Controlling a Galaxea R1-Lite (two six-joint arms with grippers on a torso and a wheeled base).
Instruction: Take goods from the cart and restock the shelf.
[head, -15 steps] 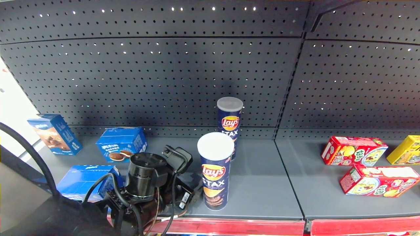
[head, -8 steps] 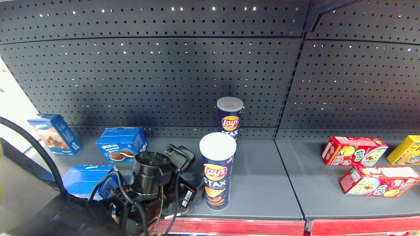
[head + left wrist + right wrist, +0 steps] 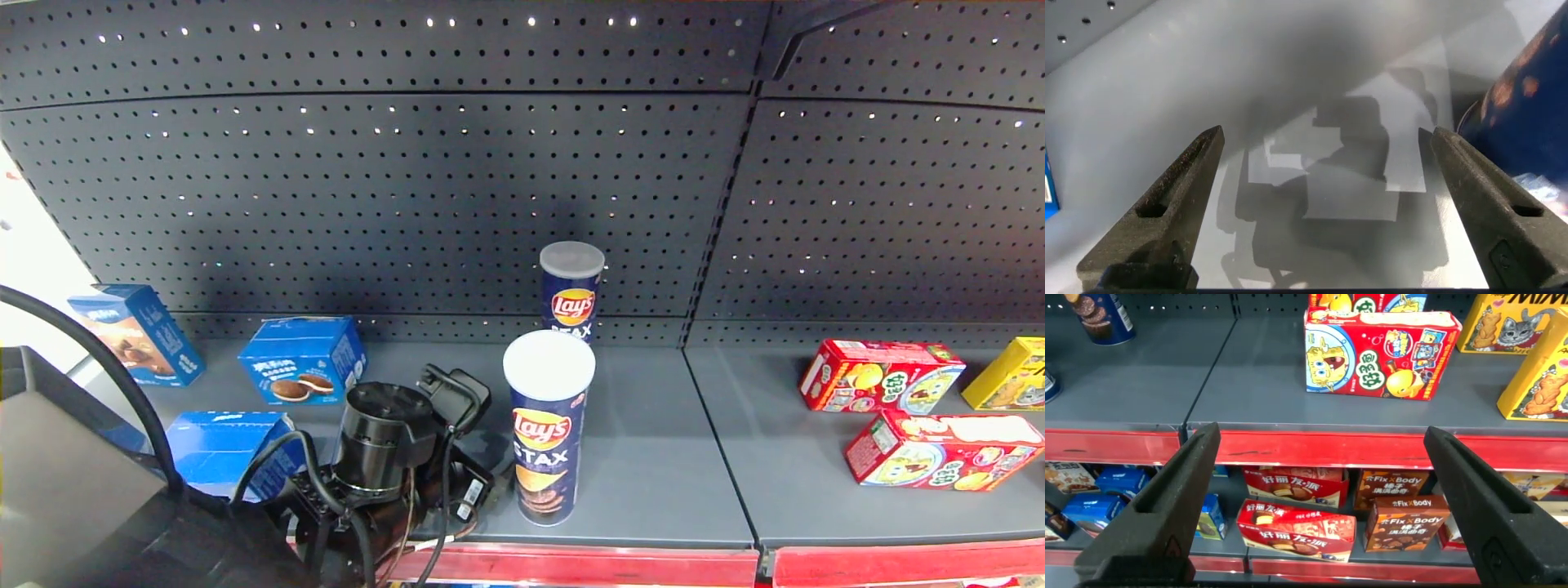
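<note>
The left end effector (image 3: 1324, 143), released and wide, has slid rightward on the shelf (image 3: 653, 457), nudging the front chip can (image 3: 545, 425) along; its placement seems nearly finished.

Black left arm (image 3: 359, 500), cylindrical wrist (image 3: 380, 433), looped cables (image 3: 443, 490), perhaps rubbery claw fingers (image 3: 1176, 204)

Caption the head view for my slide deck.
Left arm beside the front chip can on the shelf; second can behind, blue cookie boxes left, red boxes right.
</note>
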